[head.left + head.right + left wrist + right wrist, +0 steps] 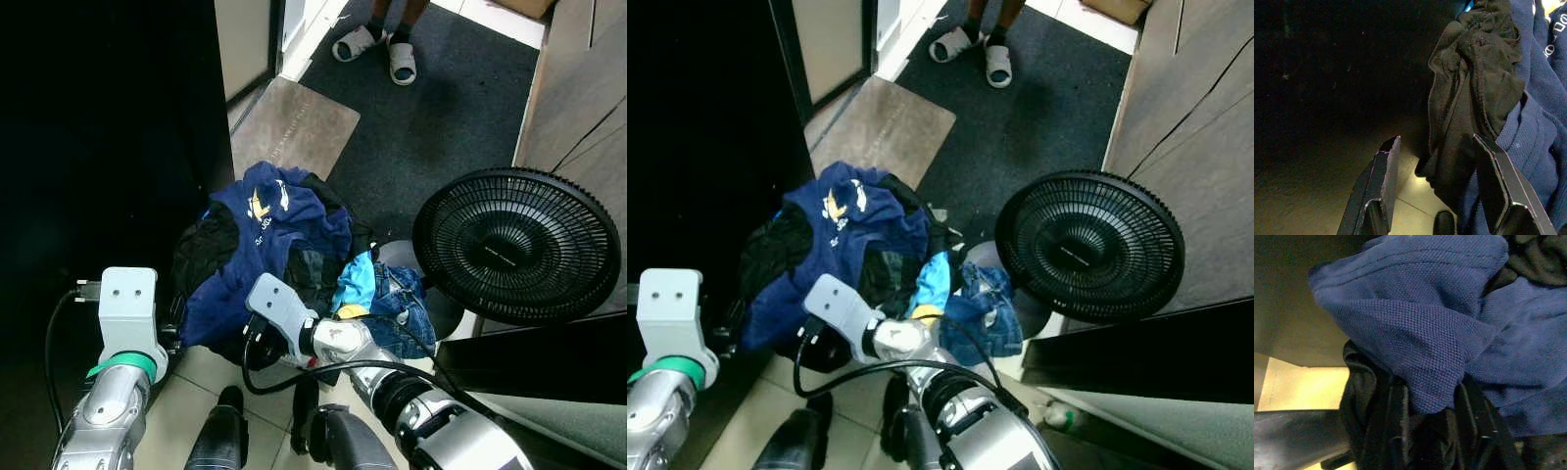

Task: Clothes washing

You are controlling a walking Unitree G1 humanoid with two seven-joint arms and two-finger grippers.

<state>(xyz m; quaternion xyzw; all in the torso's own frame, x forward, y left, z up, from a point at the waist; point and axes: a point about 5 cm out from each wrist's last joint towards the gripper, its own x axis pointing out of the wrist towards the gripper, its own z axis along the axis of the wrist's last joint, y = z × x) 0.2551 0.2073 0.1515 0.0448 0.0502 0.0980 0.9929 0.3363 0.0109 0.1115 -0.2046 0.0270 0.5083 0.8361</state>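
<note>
A heap of clothes lies on the floor: a navy shirt [269, 240] with a yellow logo on top, a black garment [204, 245] at its left, a light blue piece [358, 282] and denim [404, 311] at its right. My right gripper [1435, 426] is pushed in under the near edge of the heap, shut on a fold of the navy shirt [1425, 333], with black cloth around its fingers [1398, 431]. At the left side of the heap my left gripper [1442, 196] is open. The black garment [1469, 98] hangs against one of its fingers [1493, 181].
A black floor fan [517, 245] stands right of the heap. A brown mat [294, 125] and dark carpet [441, 127] lie beyond. A person's feet in sandals [377, 44] stand at the far end. A dark panel stands left.
</note>
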